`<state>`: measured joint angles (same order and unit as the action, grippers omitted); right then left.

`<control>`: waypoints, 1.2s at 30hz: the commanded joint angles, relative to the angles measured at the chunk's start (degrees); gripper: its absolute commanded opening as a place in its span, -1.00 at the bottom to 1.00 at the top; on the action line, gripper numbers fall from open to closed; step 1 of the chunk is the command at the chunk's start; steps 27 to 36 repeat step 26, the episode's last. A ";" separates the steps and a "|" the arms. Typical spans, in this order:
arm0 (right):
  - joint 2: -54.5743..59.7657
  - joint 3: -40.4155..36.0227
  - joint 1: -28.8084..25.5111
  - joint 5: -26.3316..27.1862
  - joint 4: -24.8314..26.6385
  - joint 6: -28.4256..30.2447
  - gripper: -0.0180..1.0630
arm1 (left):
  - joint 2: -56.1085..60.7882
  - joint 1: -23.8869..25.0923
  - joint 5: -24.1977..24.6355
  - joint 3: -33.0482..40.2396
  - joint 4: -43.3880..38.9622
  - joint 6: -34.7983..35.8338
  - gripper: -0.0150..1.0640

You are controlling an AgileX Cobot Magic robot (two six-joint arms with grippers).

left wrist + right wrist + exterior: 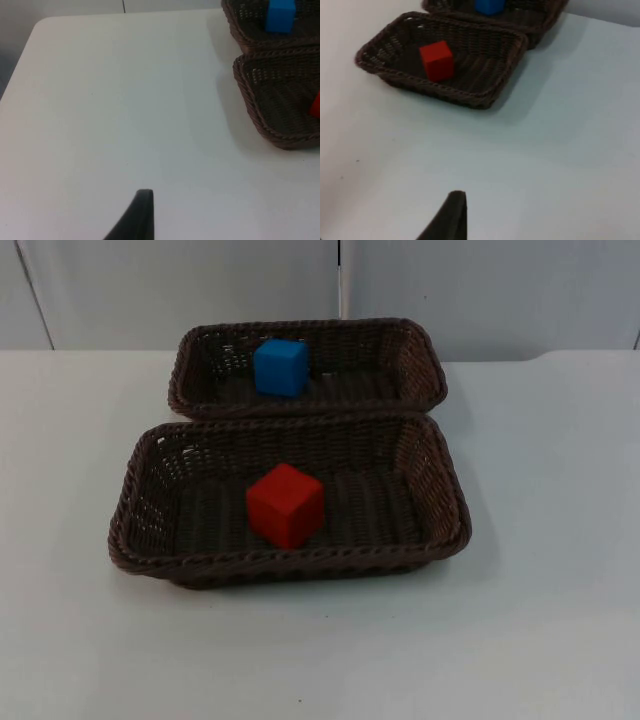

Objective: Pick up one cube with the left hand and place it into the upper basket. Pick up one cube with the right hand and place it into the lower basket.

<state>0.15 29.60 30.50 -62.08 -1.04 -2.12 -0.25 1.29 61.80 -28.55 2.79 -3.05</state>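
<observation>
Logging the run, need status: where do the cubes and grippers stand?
Blue cube in upper basket, red cube in lower basket. Both grippers back off the baskets, over bare table. Nothing in the way.

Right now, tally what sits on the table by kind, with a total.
Baskets: 2, the upper basket and the lower basket.
Cubes: 2, a blue cube in the upper basket, a red cube in the lower.
Total: 4.

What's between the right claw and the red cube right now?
In the right wrist view, bare white table runs from the right claw's fingertip to the lower basket, whose woven near wall stands before the red cube.
</observation>
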 commanded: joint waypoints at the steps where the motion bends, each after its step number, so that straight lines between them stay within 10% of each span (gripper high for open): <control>1: -0.15 -0.09 -2.55 0.26 0.15 -0.05 0.98 | 0.25 0.17 -0.11 0.22 -0.35 0.28 0.97; 26: -0.15 -0.09 -23.54 0.26 0.15 -0.05 0.98 | 0.25 0.17 -0.11 0.22 -0.35 0.28 0.97; 36: -0.15 -0.09 -23.54 0.26 0.15 -0.05 0.98 | 0.25 0.17 -0.11 0.22 -0.35 0.28 0.97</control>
